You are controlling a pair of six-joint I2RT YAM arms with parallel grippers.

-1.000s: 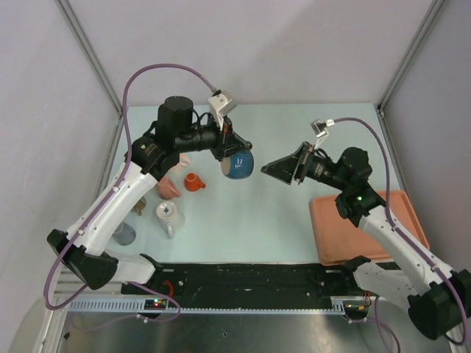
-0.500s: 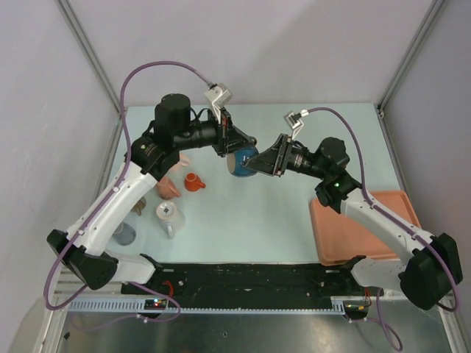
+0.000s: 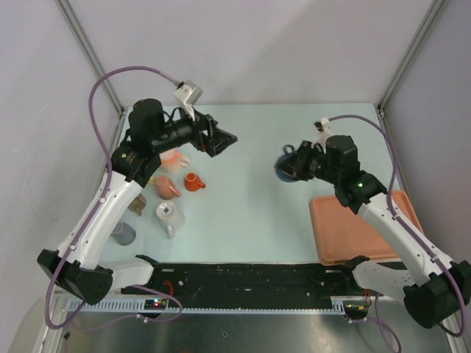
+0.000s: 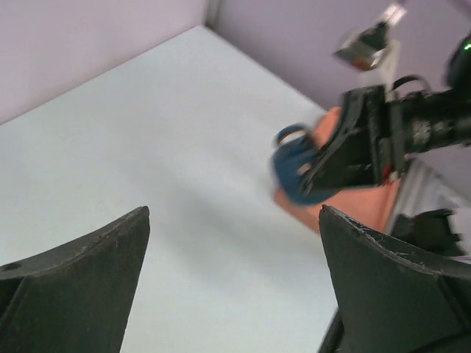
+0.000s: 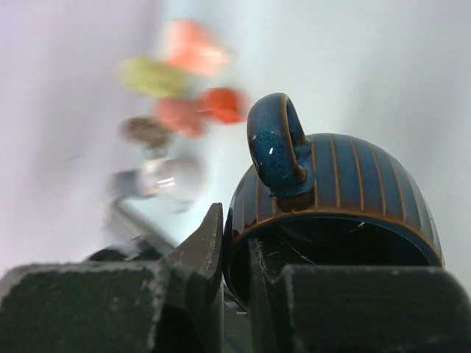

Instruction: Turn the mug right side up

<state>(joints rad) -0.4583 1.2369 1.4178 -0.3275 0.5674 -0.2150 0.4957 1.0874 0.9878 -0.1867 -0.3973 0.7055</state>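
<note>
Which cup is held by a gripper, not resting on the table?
The dark blue ribbed mug, pinched at its rim by the right gripper; the orange cup and clear cup rest on the table.

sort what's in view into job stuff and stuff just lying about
Job: blue mug, clamped by its rim in the right gripper; left gripper, open.
Lying about: small orange cup, pink cup, clear cup, grey cup, orange tray.

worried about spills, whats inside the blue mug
The mug looks dark and empty inside, save one of the right jaws pinching its rim. The lower part of the inside is covered by the jaws.
</note>
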